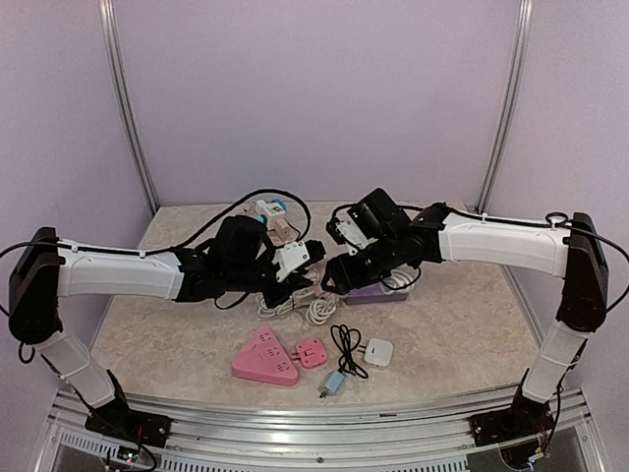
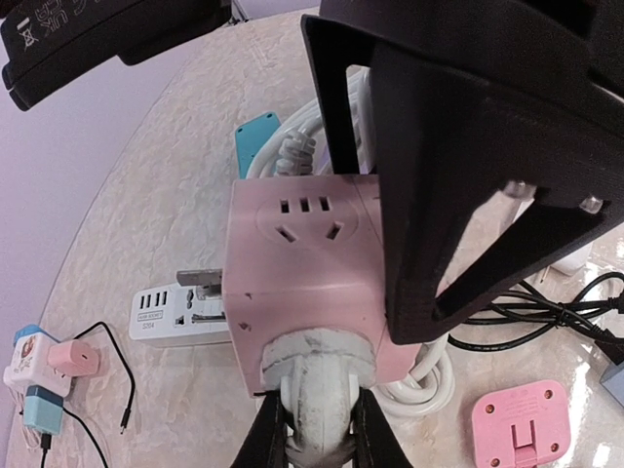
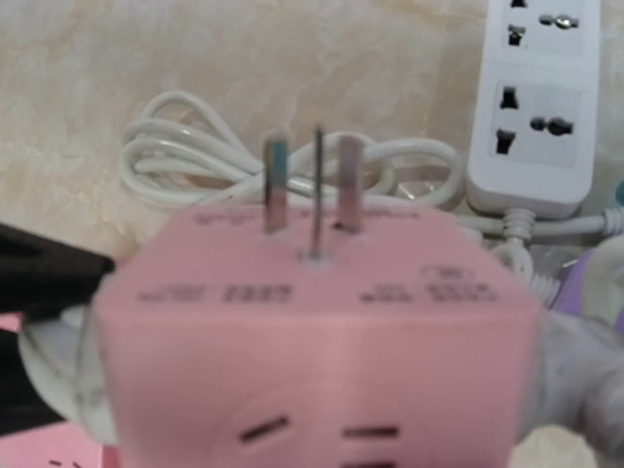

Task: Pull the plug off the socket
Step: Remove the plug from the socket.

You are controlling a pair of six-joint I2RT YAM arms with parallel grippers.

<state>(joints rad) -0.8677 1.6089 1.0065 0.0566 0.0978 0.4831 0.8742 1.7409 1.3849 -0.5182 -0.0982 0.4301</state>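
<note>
Blurred pink plastic cube socket (image 3: 312, 331) fills centre to 6 o'clock, three metal prongs (image 3: 314, 195) pointing up. Whitish round plug (image 3: 54, 375) against its 8 o'clock side. Coiled white cable (image 3: 175, 146) at 11 o'clock. White plastic power strip (image 3: 536, 107) at 2 o'clock.

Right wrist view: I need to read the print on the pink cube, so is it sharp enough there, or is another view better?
Right wrist view: the pink cube sits too close and blurs, print unreadable; the white power strip behind is sharper. Left wrist view: cube in focus, evenly lit, but no print faces it. Top view: even light, cube too small.
</note>
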